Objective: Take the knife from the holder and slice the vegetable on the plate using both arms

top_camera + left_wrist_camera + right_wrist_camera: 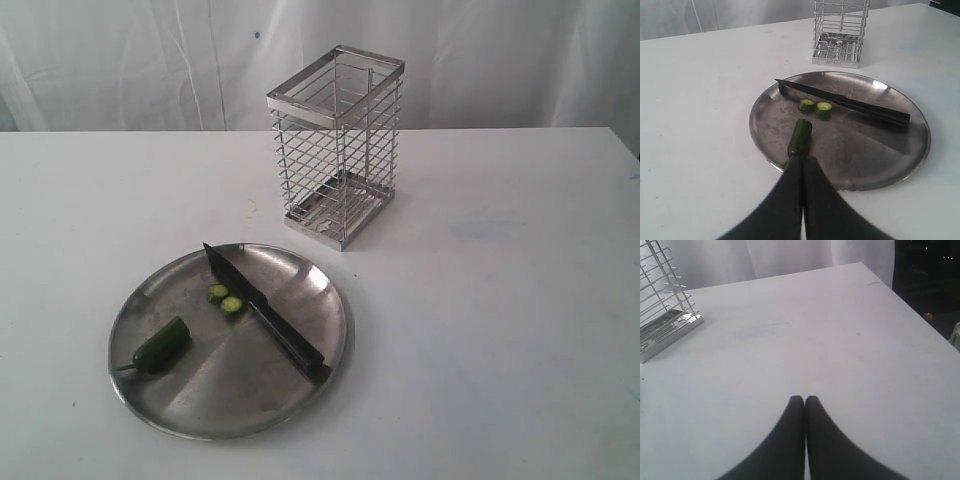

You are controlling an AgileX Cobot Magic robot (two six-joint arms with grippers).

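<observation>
The plate [230,395] lies on the white table, near the front left. On it rests the knife [265,312], blade tip toward the back left and handle toward the front right. Two pale-green slices [225,297] sit beside the blade, and the vegetable [162,345] lies apart at the plate's left. The holder stands upright behind the plate with nothing in it. Neither arm shows in the exterior view. In the left wrist view my left gripper [802,159] is shut, its tips lined up with the vegetable's [800,136] stem end. My right gripper [804,399] is shut over bare table.
The left wrist view also takes in the plate [865,160], the knife [850,102] and the holder [839,35]. From the right wrist, the holder's base [662,335] is off to one side and the table's edge [900,295] runs beside a dark area.
</observation>
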